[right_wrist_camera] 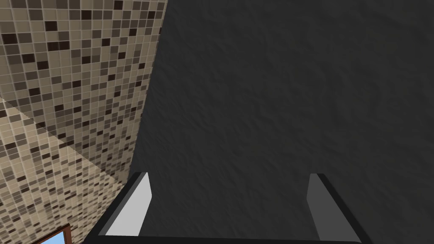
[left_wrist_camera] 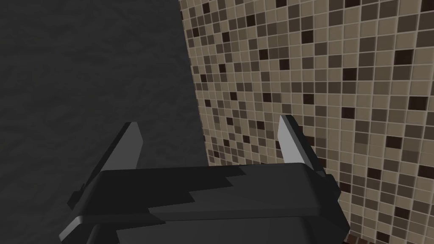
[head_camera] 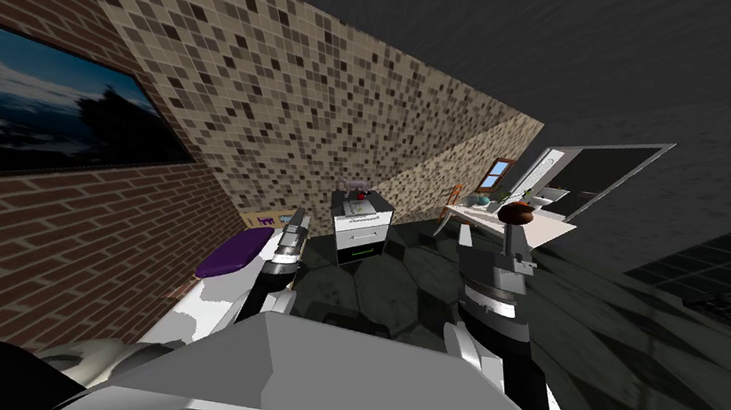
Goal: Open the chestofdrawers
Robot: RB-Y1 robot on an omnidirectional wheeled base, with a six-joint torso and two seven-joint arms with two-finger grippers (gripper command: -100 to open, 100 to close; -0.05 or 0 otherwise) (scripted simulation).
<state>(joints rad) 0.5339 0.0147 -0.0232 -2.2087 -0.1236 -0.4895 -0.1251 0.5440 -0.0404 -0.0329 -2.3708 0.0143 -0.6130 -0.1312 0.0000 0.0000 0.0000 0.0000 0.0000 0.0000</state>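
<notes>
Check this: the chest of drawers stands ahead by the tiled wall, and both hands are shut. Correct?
No: the wrist views show the left hand and right hand open. The chest of drawers does stand ahead by the tiled wall.
</notes>
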